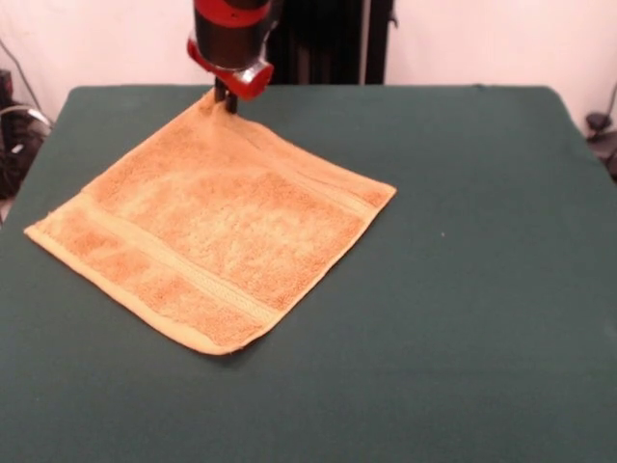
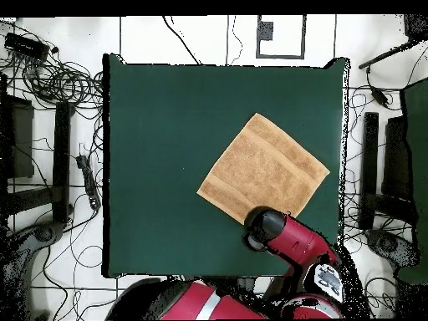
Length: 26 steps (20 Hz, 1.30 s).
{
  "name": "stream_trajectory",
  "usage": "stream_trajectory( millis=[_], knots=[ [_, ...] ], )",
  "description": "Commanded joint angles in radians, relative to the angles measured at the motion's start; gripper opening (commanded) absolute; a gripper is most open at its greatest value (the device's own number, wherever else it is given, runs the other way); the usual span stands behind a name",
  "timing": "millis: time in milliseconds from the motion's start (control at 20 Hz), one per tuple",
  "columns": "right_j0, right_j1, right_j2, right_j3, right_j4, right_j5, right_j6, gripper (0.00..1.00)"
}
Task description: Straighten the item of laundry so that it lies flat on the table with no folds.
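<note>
Orange towel flat, claw at corner.

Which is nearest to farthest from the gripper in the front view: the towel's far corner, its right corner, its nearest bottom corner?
1. Far corner of the orange-tan terry-cloth towel, directly at the gripper, picture's top.
2. Right corner, out on the dark green felt table.
3. Nearest bottom corner, toward the camera.

No text, label, brand, number or sign can be read in either view. A pale patch on the red and black robot arm might carry markings, but too blurred to tell.
</note>
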Motion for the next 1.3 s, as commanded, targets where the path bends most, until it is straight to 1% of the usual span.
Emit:
stream_trajectory(
  millis=[50,150,300,350,500,600,650,800,950,1050,1150,1300],
  knots=[
    [0.013,0.056,0.065,0.065,-0.009,0.046,0.162,0.00],
    [0.002,0.074,0.073,0.054,-0.005,0.028,0.161,0.00],
    [-0.041,0.108,0.120,0.049,-0.006,-0.081,0.142,0.00],
    [-0.049,0.114,0.126,0.045,-0.020,-0.108,0.129,1.00],
    [-0.043,0.132,0.115,0.021,-0.039,-0.157,0.125,1.00],
    [-0.069,0.144,0.151,0.028,-0.010,-0.193,0.148,1.00],
    [-0.060,0.148,0.145,0.018,-0.008,-0.201,0.157,1.00],
    [-0.050,0.151,0.143,-0.004,-0.004,-0.161,0.151,1.00],
    [-0.018,0.135,0.118,-0.020,-0.003,-0.121,0.157,1.00],
    [-0.022,0.121,0.125,-0.027,-0.025,-0.169,0.133,1.00],
    [-0.044,0.099,0.154,-0.036,-0.057,-0.193,0.086,1.00],
    [-0.070,0.058,0.194,-0.051,-0.111,-0.197,0.021,1.00]
  ],
)
